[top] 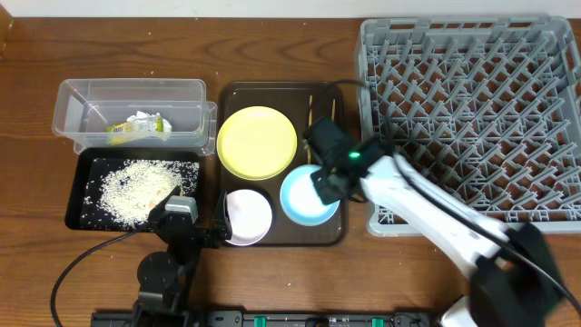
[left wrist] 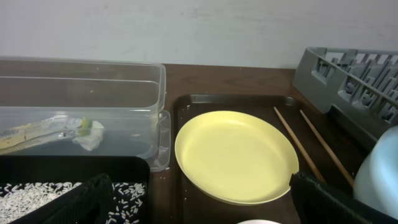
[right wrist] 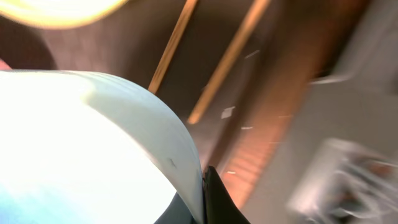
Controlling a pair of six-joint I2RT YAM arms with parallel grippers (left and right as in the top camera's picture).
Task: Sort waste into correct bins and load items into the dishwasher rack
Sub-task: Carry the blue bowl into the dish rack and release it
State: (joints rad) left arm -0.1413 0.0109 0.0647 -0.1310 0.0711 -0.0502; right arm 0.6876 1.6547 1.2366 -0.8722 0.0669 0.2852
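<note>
Two waste entries, both binned.
- Wrapper (top: 138, 127): lies in the clear tub (top: 127, 84), well off to the left of both arms.
- Rice grains (top: 132, 189): heaped in the black tray (top: 77, 213), just left of the left end effector (left wrist: 200, 183). None can be seen loose on the worktop (top: 272, 45).

Four dish entries, none loaded.
- Dishwasher rack (top: 372, 54): empty, to the right of the right end effector (top: 322, 186).
- Light blue bowl (top: 304, 204): held at its rim by the right end effector. The right wrist view shows one finger on each side of the rim, so this is judged a clamped grip. The bowl is over the brown serving tray (top: 263, 94).
- Yellow plate (top: 257, 142): flat on that tray, straight ahead of the left end effector.
- White-pinkish bowl (top: 250, 216): on the tray, just right of the left end effector.
- Chopsticks (left wrist: 297, 142): a pair lying side by side on the tray, beyond the right end effector.

Left end effector: fingers spread wide, holding nothing.

Progress, judged: the sorting looks finished and loading is at its first item. The blue bowl, plate, second bowl and chopsticks are all left to rack.
</note>
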